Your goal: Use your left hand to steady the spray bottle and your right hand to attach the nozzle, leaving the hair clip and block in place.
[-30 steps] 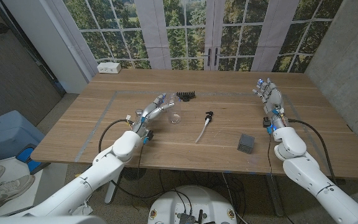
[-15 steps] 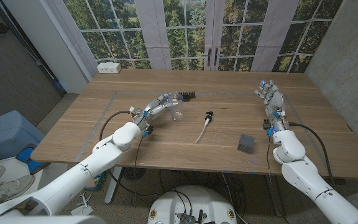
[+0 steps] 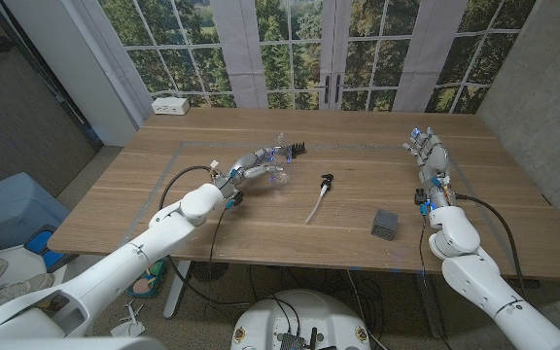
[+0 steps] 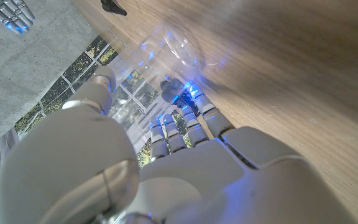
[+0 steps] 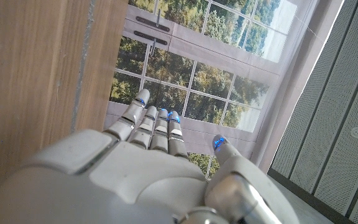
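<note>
Since a second ago the left robot hand [image 3: 257, 162], fingers spread, has reached the spray bottle [image 3: 278, 173] at centre left without gripping it, so steadying is near, while the right robot hand [image 3: 428, 154] waits spread at the right edge, far from the nozzle [image 3: 321, 194].

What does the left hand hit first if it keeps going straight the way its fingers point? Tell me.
The left hand points at the clear spray bottle, which sits right at its fingertips; contact may already be made, though the pictures leave that unclear. Beyond the bottle lies the black hair clip.
</note>
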Available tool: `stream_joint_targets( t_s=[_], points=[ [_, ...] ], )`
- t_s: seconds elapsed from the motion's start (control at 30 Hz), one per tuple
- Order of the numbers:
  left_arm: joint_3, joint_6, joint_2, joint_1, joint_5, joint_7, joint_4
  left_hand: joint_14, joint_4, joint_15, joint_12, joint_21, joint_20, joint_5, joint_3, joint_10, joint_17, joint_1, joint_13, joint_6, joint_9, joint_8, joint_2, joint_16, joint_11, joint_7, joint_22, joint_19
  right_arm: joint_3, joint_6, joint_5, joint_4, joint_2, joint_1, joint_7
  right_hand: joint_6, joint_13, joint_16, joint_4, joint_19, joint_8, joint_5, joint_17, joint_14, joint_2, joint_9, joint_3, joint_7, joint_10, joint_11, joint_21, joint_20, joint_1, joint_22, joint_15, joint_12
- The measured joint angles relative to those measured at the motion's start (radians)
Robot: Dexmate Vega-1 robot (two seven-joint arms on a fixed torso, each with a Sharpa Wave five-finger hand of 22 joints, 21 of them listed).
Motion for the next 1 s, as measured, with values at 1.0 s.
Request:
stream_joint_targets(
  t_s=[1.0],
  points=[
    [0.021, 0.014, -0.056, -0.05, 0.023, 0.064, 0.057, 0.457, -0.017, -0.025, 0.162, 0.099, -0.027, -0.019, 0.003, 0.481, 0.005, 0.206, 0.004, 0.385, 0.005, 0.142, -0.001, 0.044, 0.049, 0.081, 0.018, 0.135, 0.007, -0.066, -0.026, -0.025, -0.007, 0.004, -0.063, 0.017, 0.0, 0.012, -0.179, 0.067, 0.0, 0.0, -0.037, 0.073, 0.002, 0.0, 0.062, 0.01, 0.037, 0.012, -0.027, 0.014, 0.155, 0.006, 0.018, 0.0]
  ],
)
